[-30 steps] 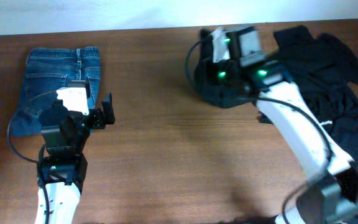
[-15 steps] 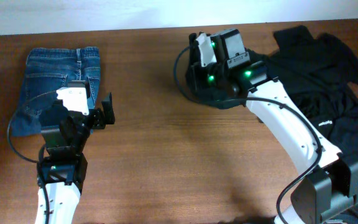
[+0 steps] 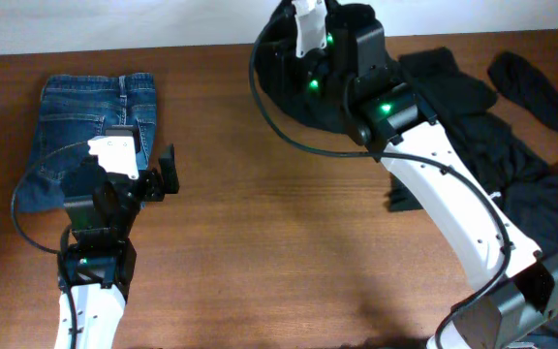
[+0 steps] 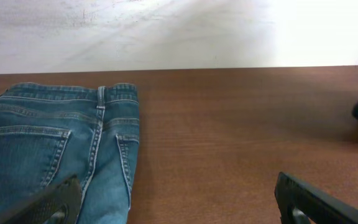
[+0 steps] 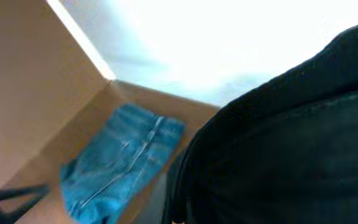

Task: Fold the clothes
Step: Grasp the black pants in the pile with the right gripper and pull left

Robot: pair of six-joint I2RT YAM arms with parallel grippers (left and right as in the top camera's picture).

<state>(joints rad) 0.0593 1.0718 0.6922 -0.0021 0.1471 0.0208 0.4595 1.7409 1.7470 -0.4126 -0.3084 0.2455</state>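
Where the brown wooden tabletop runs from edge to edge, its right end is covered by the black clothes, a soft matte heap lying crumpled and unfolded, with loose limbs of fabric trailing toward the far right corner. From that heap a stretch of the same black cloth is drawn up and leftward to the middle of the far edge, where it bunches thickly around the head of the right arm. The right pincer is buried in that bunch. Its fingers are hidden by the cloth in both views, so the grip itself cannot be seen, but it appears to be closed tight on a fold of the black fabric, which fills the right half of the right wrist view as a dark hanging mass. At the left end of the tabletop lie the blue denim jeans, folded into a neat rectangle with waistband toward the far edge and back pockets facing up. The left pincer hovers just beside the jeans' near right corner, its fingers spread wide apart, holding nothing and touching nothing.
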